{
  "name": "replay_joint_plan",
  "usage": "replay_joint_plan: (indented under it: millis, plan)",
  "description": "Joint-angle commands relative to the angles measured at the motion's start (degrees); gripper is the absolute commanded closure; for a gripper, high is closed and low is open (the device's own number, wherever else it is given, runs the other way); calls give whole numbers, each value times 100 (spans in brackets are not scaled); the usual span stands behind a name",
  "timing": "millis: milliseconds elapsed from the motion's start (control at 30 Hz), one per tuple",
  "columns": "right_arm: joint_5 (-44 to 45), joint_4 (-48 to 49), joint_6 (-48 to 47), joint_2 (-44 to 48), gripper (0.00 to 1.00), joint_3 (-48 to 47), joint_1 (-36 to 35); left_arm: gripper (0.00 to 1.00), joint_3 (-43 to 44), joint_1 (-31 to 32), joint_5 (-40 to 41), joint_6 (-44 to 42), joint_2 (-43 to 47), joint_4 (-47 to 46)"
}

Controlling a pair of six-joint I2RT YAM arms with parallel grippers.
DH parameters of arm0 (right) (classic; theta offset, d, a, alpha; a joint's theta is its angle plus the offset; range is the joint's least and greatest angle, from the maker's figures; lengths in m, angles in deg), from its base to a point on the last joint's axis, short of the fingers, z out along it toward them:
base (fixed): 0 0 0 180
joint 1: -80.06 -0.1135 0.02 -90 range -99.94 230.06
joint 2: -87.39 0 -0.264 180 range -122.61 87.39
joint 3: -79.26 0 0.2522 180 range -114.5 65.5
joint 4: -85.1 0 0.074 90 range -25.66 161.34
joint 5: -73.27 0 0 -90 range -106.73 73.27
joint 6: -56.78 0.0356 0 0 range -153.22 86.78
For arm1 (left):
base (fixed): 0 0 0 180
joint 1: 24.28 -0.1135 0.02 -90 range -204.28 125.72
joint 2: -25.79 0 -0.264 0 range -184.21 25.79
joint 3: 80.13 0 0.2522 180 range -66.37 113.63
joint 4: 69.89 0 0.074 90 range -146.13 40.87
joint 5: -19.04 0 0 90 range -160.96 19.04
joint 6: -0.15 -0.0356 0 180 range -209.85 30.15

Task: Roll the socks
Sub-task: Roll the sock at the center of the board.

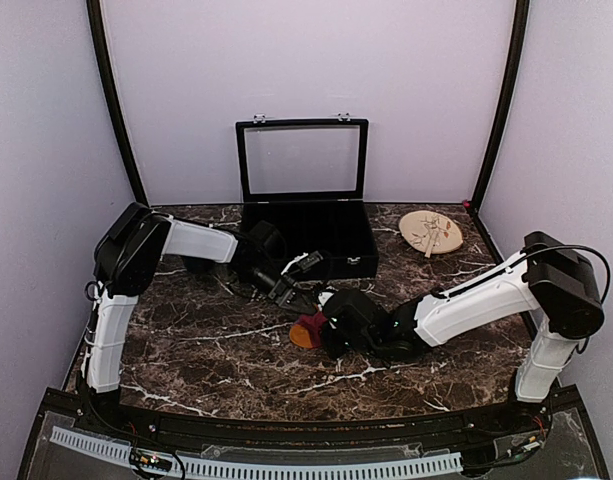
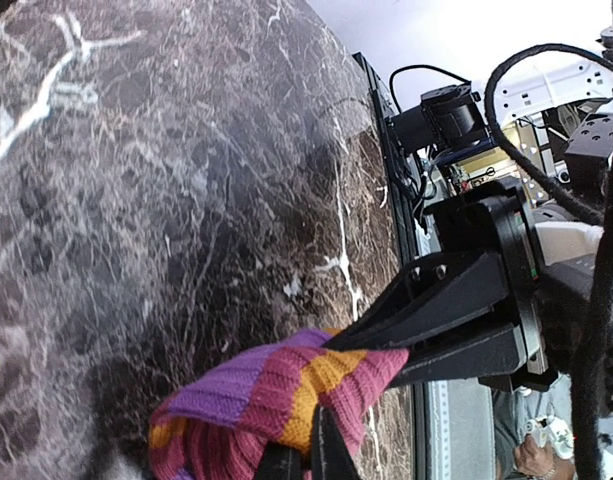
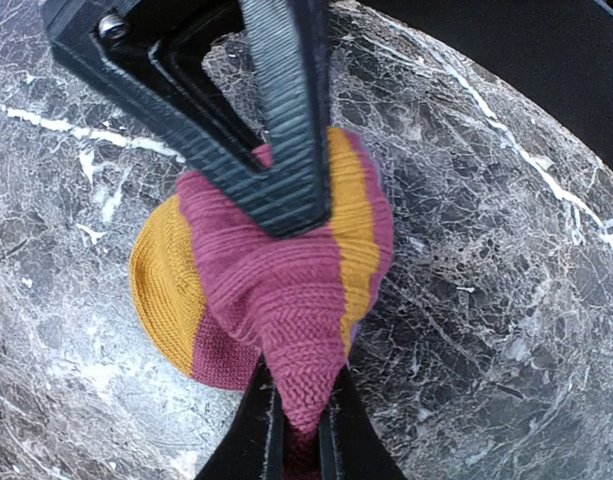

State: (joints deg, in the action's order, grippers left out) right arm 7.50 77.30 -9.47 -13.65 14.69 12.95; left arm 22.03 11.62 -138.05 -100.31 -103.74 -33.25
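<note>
1. Pinching the sock (image 3: 276,300) from two sides, both grippers met near the middle of the table (image 1: 206,350), just in front of the case (image 1: 331,240).
2. The left gripper (image 3: 271,190) was clamped on the sock. In the right wrist view its ribbed finger (image 3: 286,130) pressed down across the top of the bundle, over maroon and orange knit.
3. The right gripper (image 3: 301,440) was clamped on it too. Its fingers nipped a maroon fold that was drawn to a point at the bottom of its own view.
4. The sock was bunched into a lump between the two sets of tips. It was mostly maroon, with a rounded orange patch on one side and an orange band beside the left gripper's finger.
5. Purple bands showed in the left wrist view, next to the orange.
6. Whether the lump rested on the marble or hung just above it could not be told.
7. From above, the left arm (image 1: 196,240) reached in from the left and the right arm (image 1: 476,300) from the right. Their grippers were almost tip to tip, and only a bit of maroon and orange showed below them.
8. The case was black and stood open at the back of the table, with its lid (image 1: 302,160) upright.
9. A round wooden plate (image 1: 431,232) lay at the back right, well apart from the sock. Small pieces lay on it, too small to make out.
</note>
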Motion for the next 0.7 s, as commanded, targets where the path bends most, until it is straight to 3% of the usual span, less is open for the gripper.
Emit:
replay_joint_plan:
  millis: [0,200,400,667]
  plan:
    - [-178,90,183,-22,100,-85,84,100,49,22,-188,94,0,-508]
    - [-692,143,547,9,99,103,344,100,-20,14,-178,255,-79,-1059]
    - [-955,249,911,67,78,344,564,100,-260,14,-186,220,-154,-1469]
    - [-1082,307,1139,24,73,345,712,100,-599,22,-145,326,-186,-2155]
